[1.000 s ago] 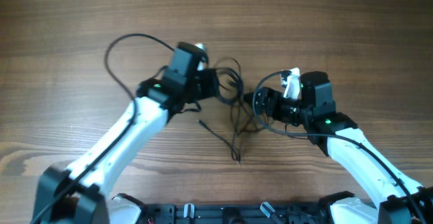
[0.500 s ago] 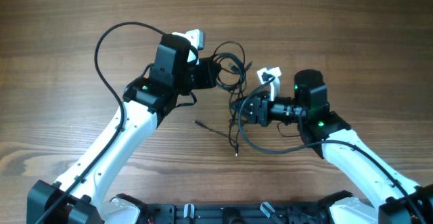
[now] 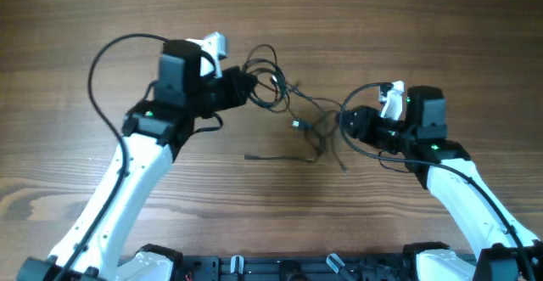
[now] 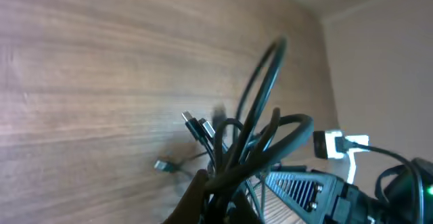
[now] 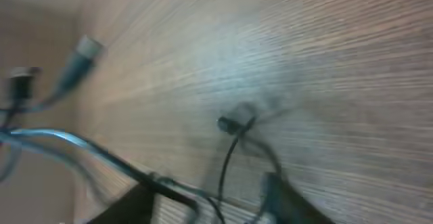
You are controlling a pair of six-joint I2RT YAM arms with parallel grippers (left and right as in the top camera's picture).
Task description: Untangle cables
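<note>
The cables [image 3: 273,84] are thin black cords. My left gripper [image 3: 246,86] is shut on a looped bunch of them, lifted off the wood. In the left wrist view the cables [image 4: 252,139] fan upward from the left gripper [image 4: 216,195]. Strands [image 3: 316,125] run right to my right gripper [image 3: 346,121]. In the blurred right wrist view the right gripper [image 5: 208,183] has its jaws apart. A thin cord [image 5: 226,163] with a small plug end crosses the gap and is not pinched. One separate cord [image 3: 280,156] lies flat on the table.
A bare wooden table [image 3: 407,26] lies all around. Thicker black wires loop from each arm, a large one left of the left arm [image 3: 97,69]. The arm bases sit along the front edge [image 3: 280,268].
The left arm has pulled the bunch left and away. The right arm has swung right, so the tangle is stretched out between them. The loose cord now lies flatter.
</note>
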